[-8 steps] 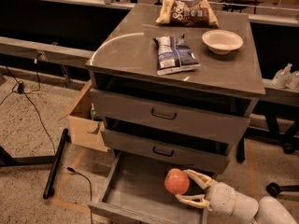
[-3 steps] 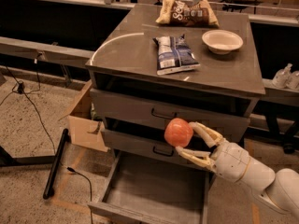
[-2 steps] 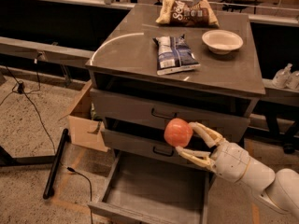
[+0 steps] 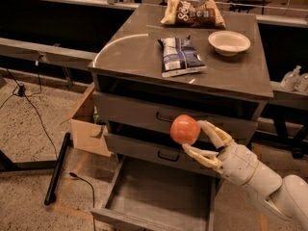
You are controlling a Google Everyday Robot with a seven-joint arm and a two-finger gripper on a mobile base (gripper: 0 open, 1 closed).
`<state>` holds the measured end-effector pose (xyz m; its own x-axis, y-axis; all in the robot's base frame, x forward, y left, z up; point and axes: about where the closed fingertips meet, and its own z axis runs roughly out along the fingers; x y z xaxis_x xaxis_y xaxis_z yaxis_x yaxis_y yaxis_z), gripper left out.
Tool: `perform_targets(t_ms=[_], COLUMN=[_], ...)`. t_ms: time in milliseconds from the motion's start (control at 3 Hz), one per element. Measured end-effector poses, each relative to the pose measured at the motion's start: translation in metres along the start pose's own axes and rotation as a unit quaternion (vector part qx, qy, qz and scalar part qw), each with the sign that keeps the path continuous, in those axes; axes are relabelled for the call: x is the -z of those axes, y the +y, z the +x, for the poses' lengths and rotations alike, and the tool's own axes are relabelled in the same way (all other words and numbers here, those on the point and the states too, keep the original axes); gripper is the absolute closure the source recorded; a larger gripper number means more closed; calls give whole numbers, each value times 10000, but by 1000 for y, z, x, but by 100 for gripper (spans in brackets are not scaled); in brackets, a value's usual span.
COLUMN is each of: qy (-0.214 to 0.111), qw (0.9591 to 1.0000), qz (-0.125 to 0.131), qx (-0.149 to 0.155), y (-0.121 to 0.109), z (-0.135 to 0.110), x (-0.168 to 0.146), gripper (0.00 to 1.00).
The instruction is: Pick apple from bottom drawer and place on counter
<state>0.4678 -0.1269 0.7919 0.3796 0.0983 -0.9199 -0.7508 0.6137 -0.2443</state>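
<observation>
While the bottom drawer [image 4: 144, 196] sits pulled open at 6 o'clock in the view, the apple [image 4: 185, 129] is up in the air above it. The apple is in front of the two shut drawers, near the middle of the view. The gripper [image 4: 192, 135] comes in from 4 o'clock on a white arm. Its two pale fingers [image 4: 214, 134] are closed on the apple, one at the top right and one under it. The counter [image 4: 139, 52] is higher up, toward 12 o'clock. On the counter lie a blue snack bag [image 4: 180, 57] in the middle, a brown snack bag [image 4: 192, 12] at the far edge, and a cream bowl [image 4: 229, 42] toward 1 o'clock. A cardboard box [image 4: 89, 124] stands on the floor at 9 o'clock.
</observation>
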Motion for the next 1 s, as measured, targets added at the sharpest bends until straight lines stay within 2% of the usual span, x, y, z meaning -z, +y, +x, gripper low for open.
perform_targets(t_ms=[1000], qy=[-18], qw=[10000], qz=[-48], qx=[2], y=[3], z=[-2], x=[-4], gripper=[12])
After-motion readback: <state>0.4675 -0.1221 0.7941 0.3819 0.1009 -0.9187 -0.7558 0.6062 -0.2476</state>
